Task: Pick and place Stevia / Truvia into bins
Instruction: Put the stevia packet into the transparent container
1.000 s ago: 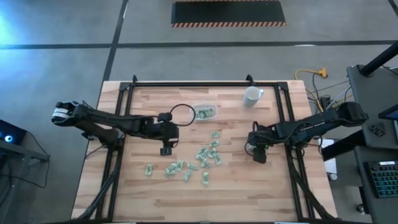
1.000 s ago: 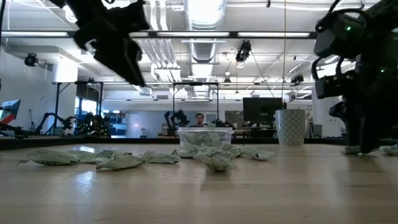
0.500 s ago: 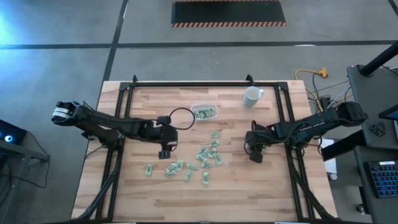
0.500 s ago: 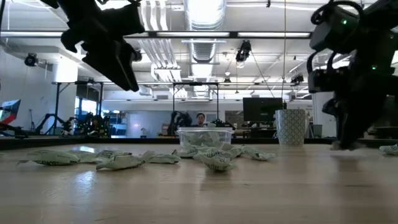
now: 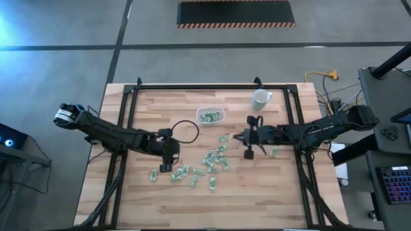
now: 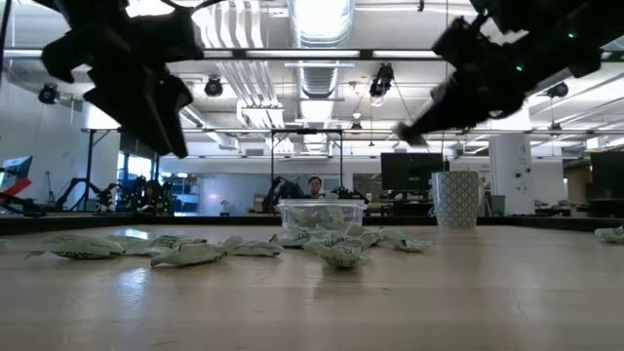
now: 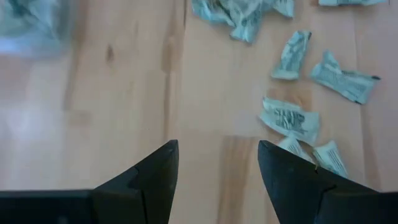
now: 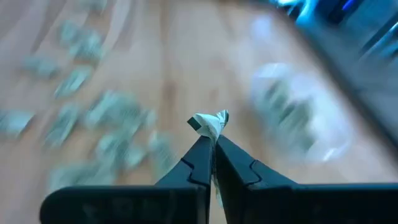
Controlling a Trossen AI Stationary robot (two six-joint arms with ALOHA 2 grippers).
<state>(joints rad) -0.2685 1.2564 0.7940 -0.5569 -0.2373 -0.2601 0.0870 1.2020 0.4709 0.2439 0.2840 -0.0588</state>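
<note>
Presently catalogued, item by item, as the views stood.

Right gripper (image 8: 212, 144): fingers pressed together, pinching one crumpled sweetener packet (image 8: 210, 123) at the tips; the packet stood clear of the table. From overhead the right gripper (image 5: 246, 138) was over the wood between the white cup (image 5: 260, 99) and the scattered packets, with the arm reaching in from the table's right edge.

Left gripper (image 7: 216, 163): fingers (image 7: 151, 171) held apart, nothing between them, bare wood below. From overhead the left gripper (image 5: 166, 162) was above the table just beside the nearest packets at the left end of the scatter.

Stevia / Truvia packets (image 5: 213, 159): many, light green and white, lying loose on the table (image 5: 270, 192) in a spread across its middle; several showed in the left wrist view (image 7: 288, 118). One lone packet (image 5: 272, 152) lay to the right of the main spread, near the right arm.

Clear container (image 5: 210, 115): shallow, rounded, standing toward the far side of the table to the left of the white cup and well apart from it, with some packets already inside. At table height the clear container (image 6: 321, 216) showed behind the nearer packets.

Cable loop (image 5: 187, 131): dark ring by the left arm.
</note>
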